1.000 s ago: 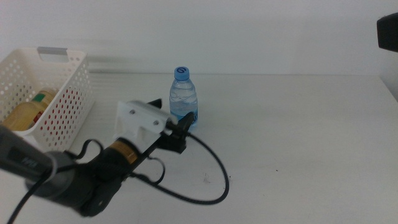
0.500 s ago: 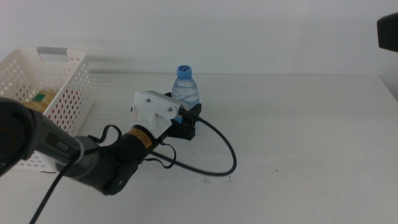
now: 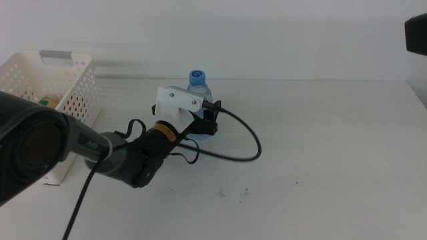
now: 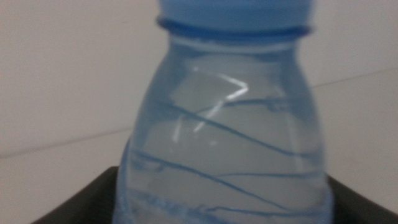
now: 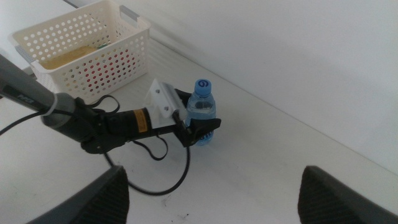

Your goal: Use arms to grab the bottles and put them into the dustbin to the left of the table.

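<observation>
The left gripper [image 3: 205,124] sits low around the water bottle [image 3: 198,90], jaws spread either side of its body, ready to clamp for a lift. The bottle stands upright on the worktop [image 3: 320,153], right of the basket [image 3: 73,87]. The right gripper [image 5: 211,193] waits wide open, well above.

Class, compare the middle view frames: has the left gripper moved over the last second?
Yes. The left gripper has advanced away from the camera, toward the far table edge; its jaws now flank the standing water bottle. The bottle has stayed put.
</observation>
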`<control>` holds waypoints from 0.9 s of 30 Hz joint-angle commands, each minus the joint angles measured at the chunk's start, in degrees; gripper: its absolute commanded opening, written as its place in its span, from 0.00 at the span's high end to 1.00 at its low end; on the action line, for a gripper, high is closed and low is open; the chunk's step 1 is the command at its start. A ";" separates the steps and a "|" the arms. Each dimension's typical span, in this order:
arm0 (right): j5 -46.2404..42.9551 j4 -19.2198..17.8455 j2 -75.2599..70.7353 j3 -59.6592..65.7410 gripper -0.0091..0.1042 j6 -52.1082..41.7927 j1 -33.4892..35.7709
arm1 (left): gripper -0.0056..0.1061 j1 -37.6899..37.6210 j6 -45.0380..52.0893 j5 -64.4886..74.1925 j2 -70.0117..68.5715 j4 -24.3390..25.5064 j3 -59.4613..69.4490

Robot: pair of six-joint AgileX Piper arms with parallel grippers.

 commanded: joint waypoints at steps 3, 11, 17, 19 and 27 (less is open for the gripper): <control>-0.60 -0.12 -0.16 -0.35 0.25 -0.21 0.11 | 0.30 0.00 -3.97 3.04 1.51 1.42 -2.99; -0.60 -0.12 -0.16 -0.35 0.25 -0.21 0.11 | 0.94 0.00 -2.46 6.48 -3.01 2.31 -2.22; -0.60 -0.12 -0.16 -0.35 0.25 -0.21 0.11 | 0.97 0.00 -1.77 23.33 -15.87 4.22 0.23; -0.60 -0.12 -0.16 -0.35 0.25 -0.21 0.11 | 0.97 0.00 -1.88 31.52 -20.11 4.41 0.23; -0.60 -0.12 -0.16 -0.35 0.25 -0.21 0.11 | 0.97 0.29 -1.88 48.43 -34.27 3.32 -0.35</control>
